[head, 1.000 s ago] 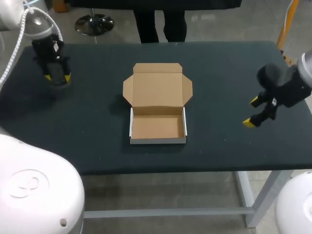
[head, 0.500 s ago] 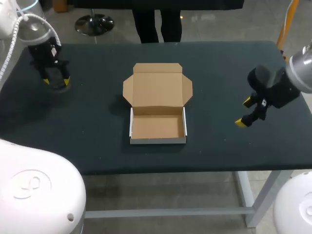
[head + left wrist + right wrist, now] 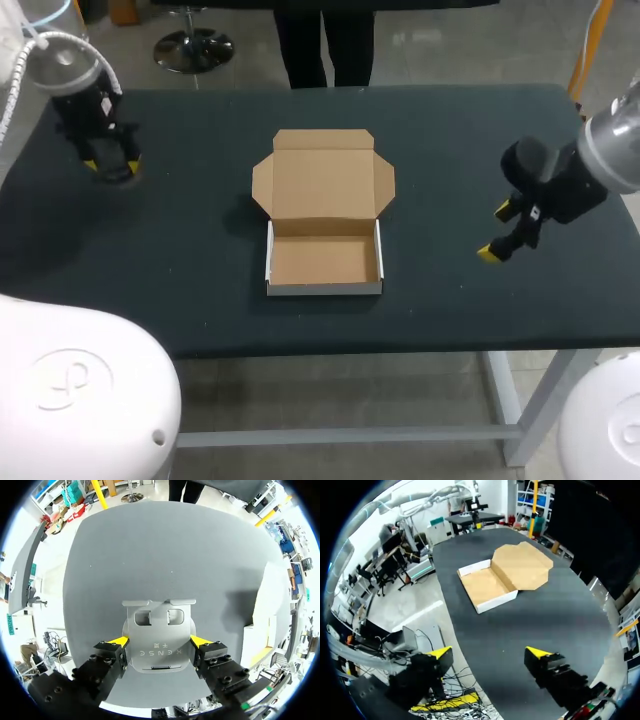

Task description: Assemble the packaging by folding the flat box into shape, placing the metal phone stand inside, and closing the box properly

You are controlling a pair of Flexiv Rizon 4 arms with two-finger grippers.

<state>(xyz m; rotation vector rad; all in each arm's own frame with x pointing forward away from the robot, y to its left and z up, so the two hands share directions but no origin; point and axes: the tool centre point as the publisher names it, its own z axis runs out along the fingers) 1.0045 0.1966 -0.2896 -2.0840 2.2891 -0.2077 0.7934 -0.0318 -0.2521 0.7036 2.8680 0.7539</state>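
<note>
There is one box [image 3: 324,260] in the middle of the dark table [image 3: 200,270]. It is brown inside and white outside. It is folded into a low tray with nothing in it. Its lid stands open and tilted back, up off the table, on the far side of the tray.

There is one metal phone stand [image 3: 159,627]. It is grey and is held up off the table in the left gripper, well apart from the box, out to the box's left and a bit farther back. It is not in the box.

There are two pincers, and each has two yellow tips.

The left gripper [image 3: 108,160] has hold of the stand. In the left wrist view the left gripper [image 3: 159,641] is spread wide, with one yellow tip by each side edge of the stand. The stand is held between the tips, up off the table.

The right gripper [image 3: 497,232] is out to the box's right, apart from it. In the right wrist view the right gripper [image 3: 489,654] is spread wide too, and it has hold of nothing. Only bare table shows between its tips, and the box [image 3: 487,587] sits well ahead of them.

A second ago the right gripper was farther from the box. It has come a little nearer to the box's right side. The left gripper has slid a little way farther from the box. The box has not moved, and its lid stands open just as before.
</note>
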